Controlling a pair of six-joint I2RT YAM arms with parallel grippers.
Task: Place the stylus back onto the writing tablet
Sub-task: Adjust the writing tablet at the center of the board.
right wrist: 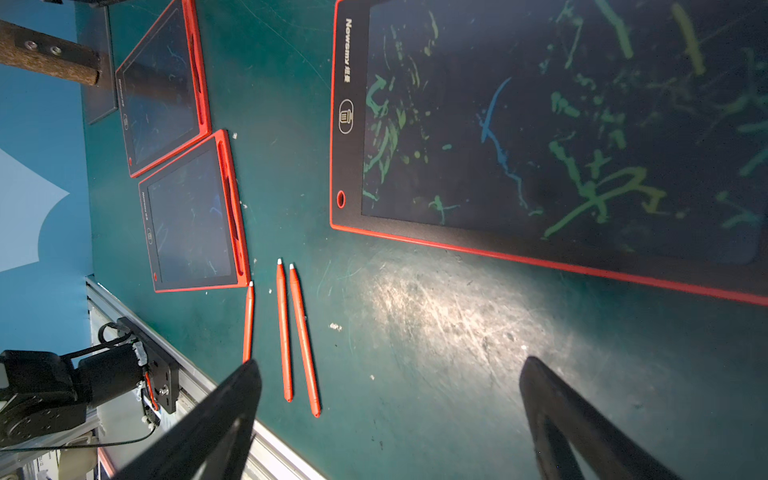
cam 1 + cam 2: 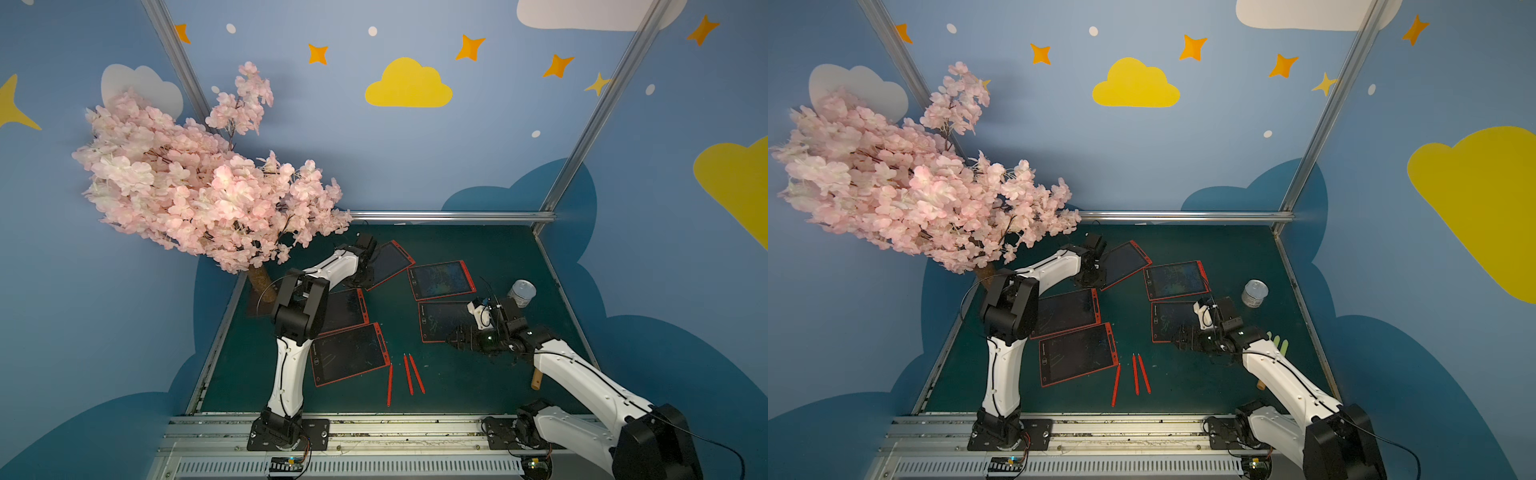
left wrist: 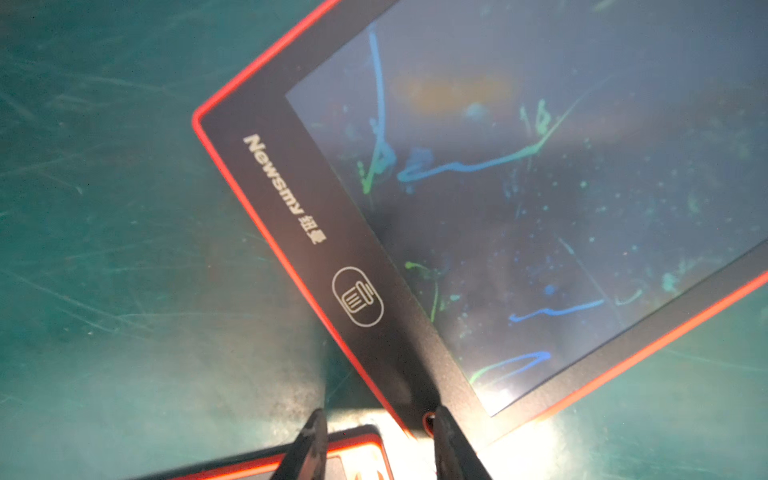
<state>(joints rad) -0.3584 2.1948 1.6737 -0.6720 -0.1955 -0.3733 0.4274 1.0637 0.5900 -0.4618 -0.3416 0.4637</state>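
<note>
Straddling a Newsmy tablet [image 3: 498, 208] corner, left gripper [image 3: 378, 415] is standing part-open, contact unclear | right gripper [image 1: 388, 365] is gaping, empty | styluses [image 1: 284, 332] are lying on open mat [image 1: 457, 332].

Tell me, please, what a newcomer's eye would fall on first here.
The large pink artificial blossom tree at the far left corner of the dark green table catches the eye first. Next come five red-framed black writing tablets scattered over it, and three loose red styluses near its front edge.
</note>
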